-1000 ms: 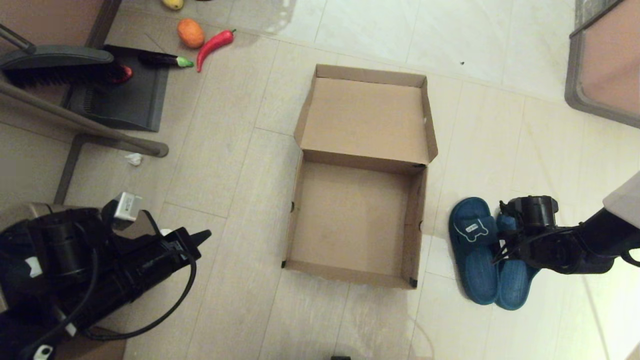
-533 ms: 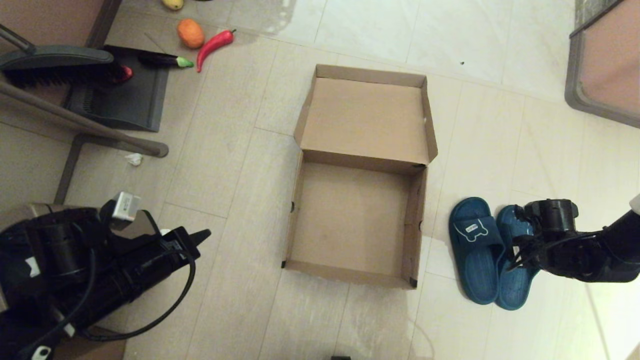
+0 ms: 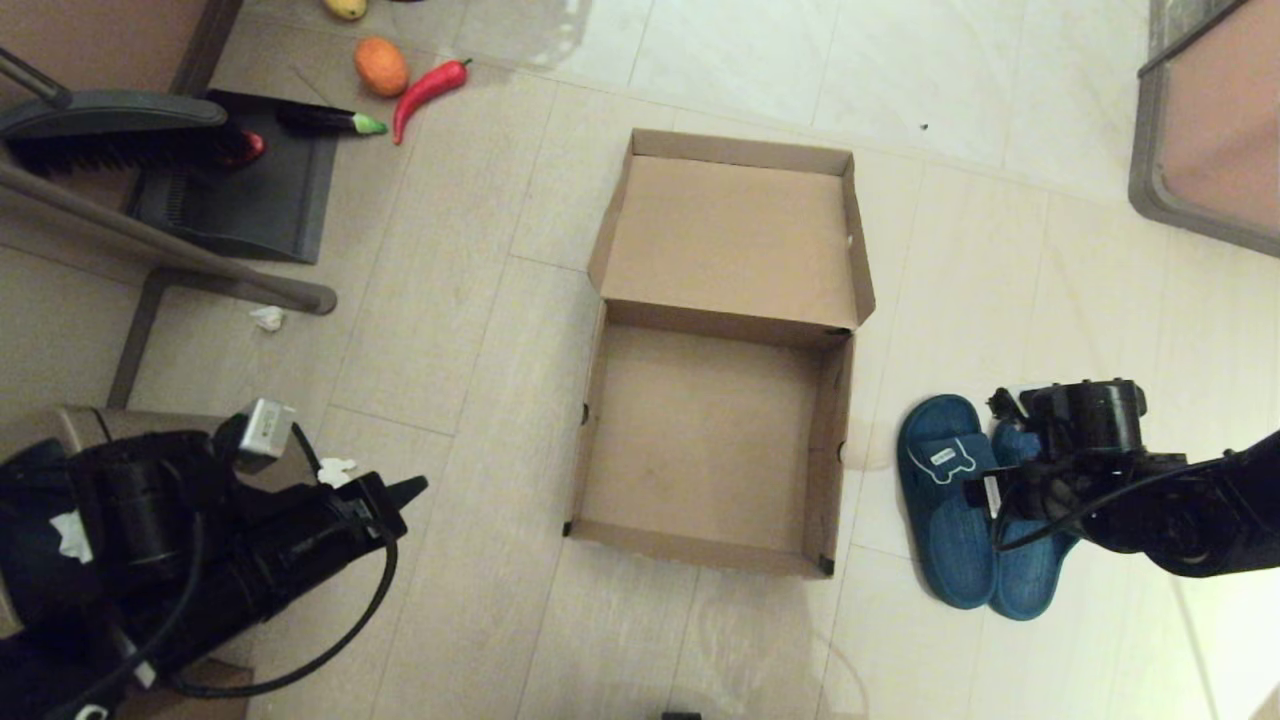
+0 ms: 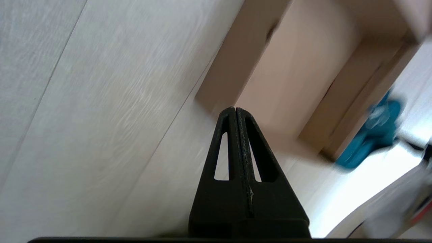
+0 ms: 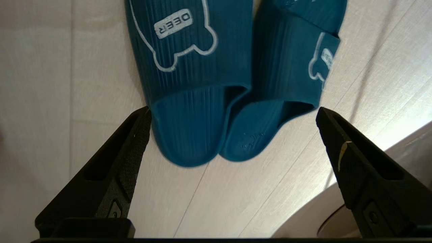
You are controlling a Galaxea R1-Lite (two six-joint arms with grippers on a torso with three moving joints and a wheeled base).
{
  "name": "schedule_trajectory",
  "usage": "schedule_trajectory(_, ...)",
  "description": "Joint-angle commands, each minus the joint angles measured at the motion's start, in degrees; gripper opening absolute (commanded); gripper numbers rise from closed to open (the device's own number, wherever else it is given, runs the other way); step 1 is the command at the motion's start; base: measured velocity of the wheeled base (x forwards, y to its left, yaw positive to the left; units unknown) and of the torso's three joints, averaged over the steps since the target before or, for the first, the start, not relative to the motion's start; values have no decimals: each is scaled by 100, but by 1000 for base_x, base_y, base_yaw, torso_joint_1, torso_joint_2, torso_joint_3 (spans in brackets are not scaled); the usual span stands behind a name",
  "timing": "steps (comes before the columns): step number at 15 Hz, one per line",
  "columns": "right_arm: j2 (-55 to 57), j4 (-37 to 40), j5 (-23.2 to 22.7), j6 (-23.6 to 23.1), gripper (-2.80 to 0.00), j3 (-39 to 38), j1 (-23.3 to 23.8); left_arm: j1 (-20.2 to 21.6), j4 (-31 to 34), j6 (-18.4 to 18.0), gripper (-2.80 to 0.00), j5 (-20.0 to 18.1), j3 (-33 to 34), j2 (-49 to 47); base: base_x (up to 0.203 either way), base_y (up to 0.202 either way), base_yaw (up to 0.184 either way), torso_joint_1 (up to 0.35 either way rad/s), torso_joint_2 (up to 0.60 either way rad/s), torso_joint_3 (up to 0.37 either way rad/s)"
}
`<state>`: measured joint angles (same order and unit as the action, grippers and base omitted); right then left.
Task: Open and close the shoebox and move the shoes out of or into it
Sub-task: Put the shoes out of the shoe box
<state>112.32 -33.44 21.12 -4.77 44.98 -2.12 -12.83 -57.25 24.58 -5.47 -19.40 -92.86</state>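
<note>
Two shoes (image 5: 233,84) between spread fingers (image 5: 135,135).

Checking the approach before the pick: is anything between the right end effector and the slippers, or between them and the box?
Nothing visible. The open right end effector hangs over the slippers, and only bare floor separates them from the open, empty box.

The shoebox (image 3: 715,440) looks like plain matt brown cardboard, its inner faces smooth and unprinted. The shoes (image 5: 216,84) seem a soft rubbery foam, matt teal, with fine ribs along strap and sole and a pale printed outline. My right fingers (image 5: 131,141) are matt black plastic with cross-hatched pads. The floor (image 3: 450,280) is pale tile with faint wood grain and a slight sheen in the upper middle.
</note>
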Motion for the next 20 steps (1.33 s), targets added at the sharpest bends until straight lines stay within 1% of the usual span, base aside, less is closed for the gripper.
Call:
schedule_trajectory(1, 714, -264, 260, -3, 0, 178, -267, -81, -32, -457, -280, 5, 148, -37, 0, 0, 0, 0, 0, 0)
schedule_trajectory(2, 1146, -661, 438, -8, 0, 309, -365, -96, -32, -630, -280, 10, 119, -60, 0, 0, 0, 0, 0, 0)
schedule_trajectory(4, 1855, -1361, 805, -51, 0, 656, -483, -96, -41, -628, -280, 66, 103, -137, 0, 0, 0, 0, 0, 0)
schedule_trajectory(5, 2043, -1561, 958, -67, 0, 897, -497, -88, -41, -614, -280, 97, 109, -170, 0, 0, 0, 0, 0, 0)
schedule_trajectory(7, 2221, -1636, 1028, -81, 0, 1179, -405, -126, -41, -621, -280, 90, 67, -328, 0, 0, 0, 0, 0, 0)
schedule_trajectory(9, 2363, -1629, 1047, -106, 0, 1426, -301, -149, -41, -614, -280, 90, -138, -465, 0, 0, 0, 0, 0, 0)
schedule_trajectory(11, 2382, -1501, 1068, -189, 0, 1570, -193, -162, -41, -613, -280, 90, -187, -500, 0, 0, 0, 0, 0, 0)
schedule_trajectory(13, 2384, -1473, 1069, -252, 0, 1652, 15, -202, -41, -579, -280, 90, -213, -566, 0, 0, 0, 0, 0, 0)
schedule_trajectory(16, 2199, -1472, 1065, -262, 0, 1553, 132, -215, -41, -578, -280, 90, -362, -709, 0, 0, 0, 0, 0, 0)
schedule_trajectory(20, 1822, -1488, 1060, -228, 0, 1106, -115, -295, -41, -578, -280, 90, -557, -831, 0, 0, 0, 0, 0, 0)
